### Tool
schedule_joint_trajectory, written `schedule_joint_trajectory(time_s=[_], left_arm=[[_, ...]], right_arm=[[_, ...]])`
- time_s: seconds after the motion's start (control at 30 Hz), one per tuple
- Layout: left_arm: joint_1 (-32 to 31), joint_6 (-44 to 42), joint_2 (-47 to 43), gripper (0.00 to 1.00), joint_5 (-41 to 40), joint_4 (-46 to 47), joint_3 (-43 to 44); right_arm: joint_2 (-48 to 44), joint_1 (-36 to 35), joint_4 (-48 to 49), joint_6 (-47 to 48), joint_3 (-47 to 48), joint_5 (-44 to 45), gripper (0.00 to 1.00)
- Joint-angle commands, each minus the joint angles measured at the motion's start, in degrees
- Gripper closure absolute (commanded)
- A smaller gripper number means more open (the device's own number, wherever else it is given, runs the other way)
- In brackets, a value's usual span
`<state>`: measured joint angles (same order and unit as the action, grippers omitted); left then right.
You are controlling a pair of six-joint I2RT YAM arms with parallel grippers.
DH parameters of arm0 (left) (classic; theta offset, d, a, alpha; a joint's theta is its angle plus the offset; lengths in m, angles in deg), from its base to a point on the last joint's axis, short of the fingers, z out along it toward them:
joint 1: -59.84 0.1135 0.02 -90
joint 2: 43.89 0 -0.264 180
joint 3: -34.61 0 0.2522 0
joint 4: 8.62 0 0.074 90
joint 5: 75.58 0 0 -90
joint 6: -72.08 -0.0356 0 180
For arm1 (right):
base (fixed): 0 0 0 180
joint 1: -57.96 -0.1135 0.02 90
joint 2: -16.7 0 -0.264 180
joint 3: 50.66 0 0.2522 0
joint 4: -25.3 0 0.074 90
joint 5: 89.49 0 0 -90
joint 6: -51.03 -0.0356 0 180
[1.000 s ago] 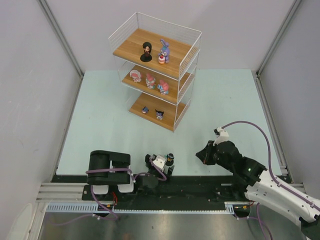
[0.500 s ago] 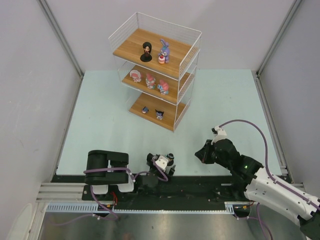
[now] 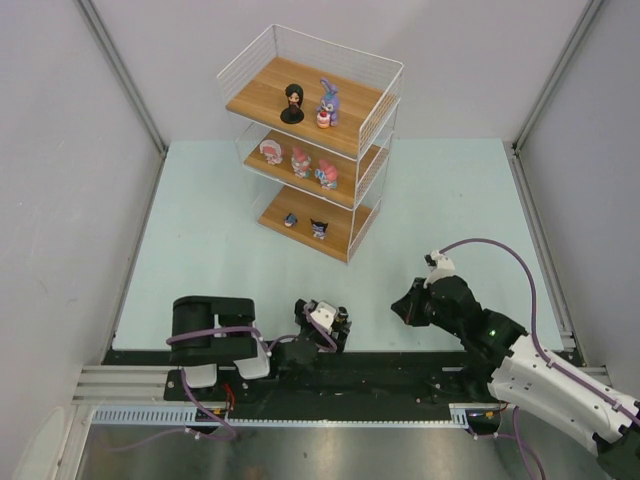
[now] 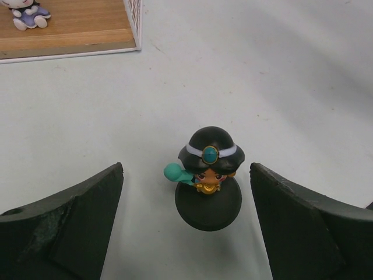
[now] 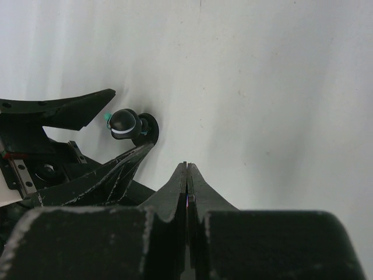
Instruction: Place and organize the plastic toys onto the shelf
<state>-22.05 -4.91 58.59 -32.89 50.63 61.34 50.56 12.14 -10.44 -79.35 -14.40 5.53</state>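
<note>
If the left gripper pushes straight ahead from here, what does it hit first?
The dark-haired figurine: it stands upright on the table between the left gripper and its open fingers, slightly right of centre. The shelf lies farther off.

**What the edges and angles hide**

In the left wrist view, the top edge cuts the shelf [image 4: 70, 36] down to 1 corner of its lowest board. It also trims the head of the white-and-purple toy [image 4: 26, 13] there. The bottom edge crops both left jaws.

The right wrist view shows the dark-haired figurine [image 5: 124, 122] only from behind, its face hidden. From above it is nearly lost among the dark left jaws.

The small blue toy [image 3: 290, 219] is too small to make out.

The right arm [image 3: 560, 385] runs off the lower right corner.
</note>
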Motion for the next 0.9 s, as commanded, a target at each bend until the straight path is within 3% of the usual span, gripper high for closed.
schedule_joint_trajectory(time_s=[0.0, 0.4, 0.87], left_arm=[[1.3, -1.3, 0.5, 0.07, 2.0, 22.3, 0.5], [2.6, 0.3, 3.4, 0.16, 3.9, 25.1, 1.0], [2.8, 1.1, 2.2, 0.32, 4.9, 25.9, 1.4]], right_arm=[[0.2, 0.7, 1.6, 1.3, 0.4, -1.1, 1.00], [0.7, 2.2, 1.7, 1.8, 0.4, -2.4, 1.00], [0.8, 2.8, 2.2, 1.7, -0.5, -3.1, 1.00]])
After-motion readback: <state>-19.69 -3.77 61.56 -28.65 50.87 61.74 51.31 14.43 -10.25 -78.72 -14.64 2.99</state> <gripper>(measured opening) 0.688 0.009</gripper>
